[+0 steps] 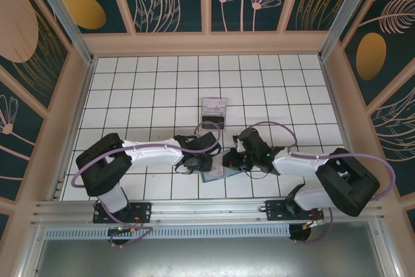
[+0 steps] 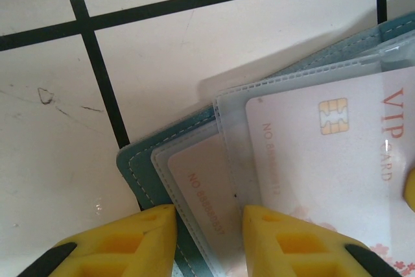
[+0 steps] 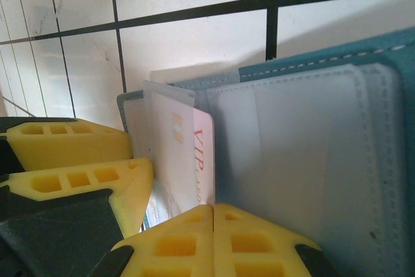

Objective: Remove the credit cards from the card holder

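The teal card holder point(image 1: 211, 174) lies open on the tiled table between both arms. In the left wrist view its corner point(image 2: 139, 170) shows clear sleeves; one holds a pale pinkish card point(image 2: 207, 189) printed with a number. My left gripper point(image 2: 207, 215) is open, its yellow fingers straddling that sleeve. A pale VIP card point(image 2: 337, 160) with a chip lies further right. In the right wrist view this VIP card point(image 3: 188, 160) stands on edge beside the holder's panel point(image 3: 389, 56), and my right gripper point(image 3: 213, 209) is shut on its lower edge. The left gripper's fingers point(image 3: 84, 160) sit just left of it.
A clear plastic tray point(image 1: 214, 113) sits one tile behind the grippers, with a pale card and a dark one in it. Wooden walls point(image 1: 71, 108) close in the white tiled floor on three sides. Open tiles lie behind the arms.
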Robot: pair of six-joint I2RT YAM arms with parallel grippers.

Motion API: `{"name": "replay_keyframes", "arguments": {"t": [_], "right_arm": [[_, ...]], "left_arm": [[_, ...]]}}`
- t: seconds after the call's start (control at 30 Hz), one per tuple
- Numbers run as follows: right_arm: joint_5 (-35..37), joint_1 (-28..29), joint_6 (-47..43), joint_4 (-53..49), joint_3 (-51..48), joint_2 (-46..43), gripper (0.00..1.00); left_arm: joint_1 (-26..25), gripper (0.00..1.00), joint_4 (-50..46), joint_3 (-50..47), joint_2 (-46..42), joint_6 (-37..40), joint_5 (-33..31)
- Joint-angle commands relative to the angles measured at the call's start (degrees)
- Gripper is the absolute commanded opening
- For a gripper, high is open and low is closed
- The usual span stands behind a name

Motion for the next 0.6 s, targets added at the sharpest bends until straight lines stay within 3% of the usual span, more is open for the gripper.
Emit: {"name": "replay_keyframes", "arguments": {"t": [0.0, 0.27, 0.57], "right_arm": [[2.1, 0.2, -0.7, -3.6, -0.7, -2.0, 0.05], [-1.8, 0.2, 0.6, 2.8, -2.3, -1.3, 0.17], [-4.6, 0.2, 0.5, 6.4, -2.3, 3.2, 0.19]], "left_arm": [[-0.4, 0.32, -3.4, -2.6, 4.3, 0.7, -0.1], [-0.4, 0.32, -3.0, -2.5, 4.3, 0.7, 0.2], [-0.4, 0.32, -3.1, -2.6, 4.3, 0.7, 0.3]]}}
